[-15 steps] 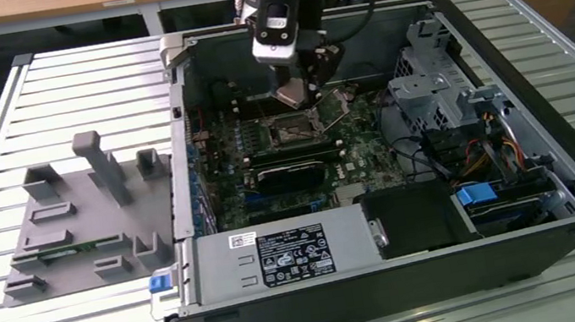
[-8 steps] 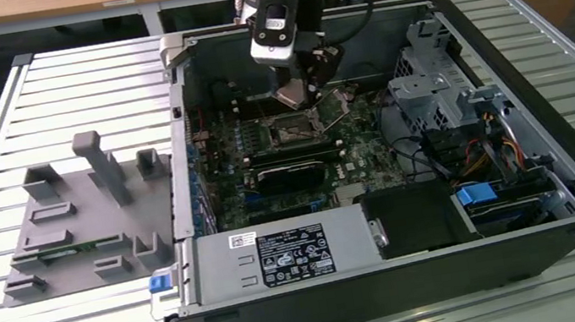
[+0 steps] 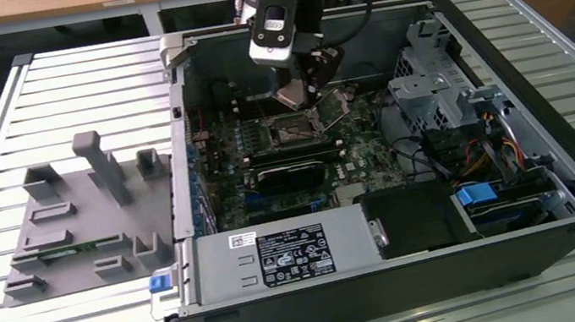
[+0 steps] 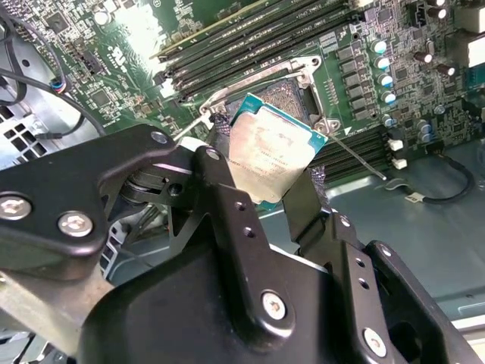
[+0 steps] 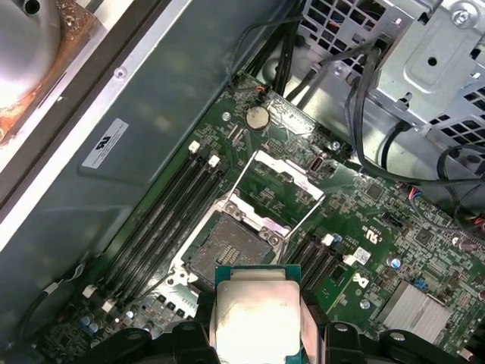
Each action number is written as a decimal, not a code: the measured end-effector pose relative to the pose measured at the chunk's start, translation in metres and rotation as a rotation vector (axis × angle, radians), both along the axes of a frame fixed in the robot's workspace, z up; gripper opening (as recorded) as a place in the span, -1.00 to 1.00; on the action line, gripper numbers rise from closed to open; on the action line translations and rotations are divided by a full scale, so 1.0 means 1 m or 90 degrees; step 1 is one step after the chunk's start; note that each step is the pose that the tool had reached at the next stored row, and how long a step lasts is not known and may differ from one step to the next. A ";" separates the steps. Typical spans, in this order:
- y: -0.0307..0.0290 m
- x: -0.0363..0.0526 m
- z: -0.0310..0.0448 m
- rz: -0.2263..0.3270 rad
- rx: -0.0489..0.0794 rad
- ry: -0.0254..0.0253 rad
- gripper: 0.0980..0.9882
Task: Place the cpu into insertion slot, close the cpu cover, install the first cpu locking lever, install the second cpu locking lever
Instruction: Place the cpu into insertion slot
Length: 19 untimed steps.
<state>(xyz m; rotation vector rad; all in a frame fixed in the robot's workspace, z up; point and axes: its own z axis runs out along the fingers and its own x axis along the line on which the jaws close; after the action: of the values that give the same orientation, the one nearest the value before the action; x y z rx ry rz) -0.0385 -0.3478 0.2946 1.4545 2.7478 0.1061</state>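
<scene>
My gripper [image 3: 301,95] hangs inside the open computer case, just above the insertion slot [image 3: 292,130]. It is shut on the cpu [image 4: 273,155], a small square chip with a silver top, gripped by its edges between two black fingers [image 4: 220,182]. In the first wrist view the cpu [image 5: 254,318] hovers beside the insertion slot [image 5: 231,246], whose dark centre is bare. The cpu cover [image 5: 276,186] is swung open away from the slot, green board showing through its window. A thin metal locking lever [image 4: 356,155] sticks out loose beside the socket.
Long black memory slots [image 5: 163,220] flank the socket. A grey drive cage [image 3: 432,97] with cables stands at the exterior view's right and the power supply [image 3: 279,256] at the case front. A grey fixture [image 3: 80,218] lies on the slatted table outside the case.
</scene>
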 end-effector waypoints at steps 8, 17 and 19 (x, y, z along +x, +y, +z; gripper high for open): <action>0.0000 0.0000 -0.0013 -0.011 0.000 0.0000 -0.03; 0.0000 0.0000 -0.0026 -0.022 0.000 0.0000 -0.03; 0.0000 0.0000 -0.0028 -0.025 0.000 0.0000 -0.03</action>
<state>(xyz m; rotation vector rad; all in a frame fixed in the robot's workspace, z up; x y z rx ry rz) -0.0385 -0.3479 0.2917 1.5070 2.7179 0.1052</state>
